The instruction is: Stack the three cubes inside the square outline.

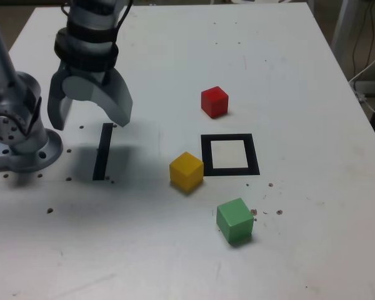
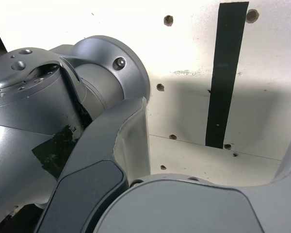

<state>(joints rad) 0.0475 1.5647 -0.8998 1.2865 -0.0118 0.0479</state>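
1. From the exterior view, the gripper (image 1: 90,119) hangs over the white table (image 1: 175,262) near the exterior view's left, its two grey fingers (image 1: 115,100) spread wide apart and holding nothing.
2. Just beneath it lies a straight black tape strip (image 1: 102,152), beside the arm's round base (image 1: 25,147).
3. All three cubes sit well apart from the gripper, toward the exterior view's right.
4. The yellow cube (image 1: 187,171) is the nearest to it, just beside the left edge of the square outline (image 1: 230,154) as this view shows it.
5. The red cube (image 1: 214,102) rests beyond the outline, a little apart from it.
6. The green cube (image 1: 235,220) rests on the near side of the outline, also apart.
7. The outline's white centre holds no cube; none is stacked.
8. From the wrist view, the grey arm's base joint (image 2: 53,126) fills much of the picture, with a patch of black tape (image 2: 56,150) stuck on it.
9. The strip (image 2: 224,73) runs along the table past several small holes (image 2: 169,20).
10. No cube shows there, and no writing can be read in either view.
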